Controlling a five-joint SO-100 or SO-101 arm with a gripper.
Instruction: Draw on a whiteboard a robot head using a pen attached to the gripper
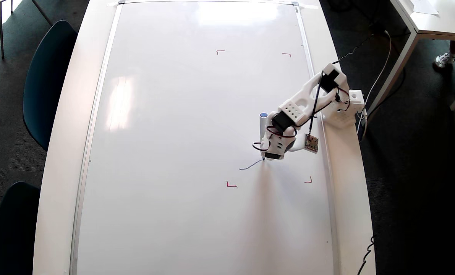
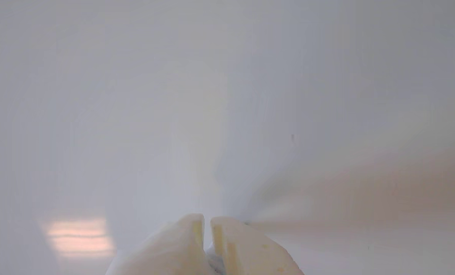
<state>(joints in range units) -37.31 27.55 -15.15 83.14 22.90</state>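
The whiteboard point(image 1: 196, 114) covers most of the table, with red corner marks point(image 1: 231, 185) around a patch on its right half. The white gripper point(image 1: 270, 152) hangs over that patch, between the two lower marks. The pen point(image 1: 263, 131), white with a blue cap end, is fixed along the gripper's left side, its dark tip touching the board. Of the robot head only a short blue line point(image 1: 250, 165) shows, running left and down from the tip. In the wrist view the gripper point(image 2: 207, 225) has its two white fingertips point(image 2: 189, 233) nearly together, with blurred white board beyond; the pen is out of that view.
The arm's base point(image 1: 345, 109) stands on the table's right rim, with cables running off to the right. A small circuit board point(image 1: 311, 143) hangs from the arm. Dark chairs point(image 1: 47, 76) stand on the left. Another table point(image 1: 437, 19) is at the top right.
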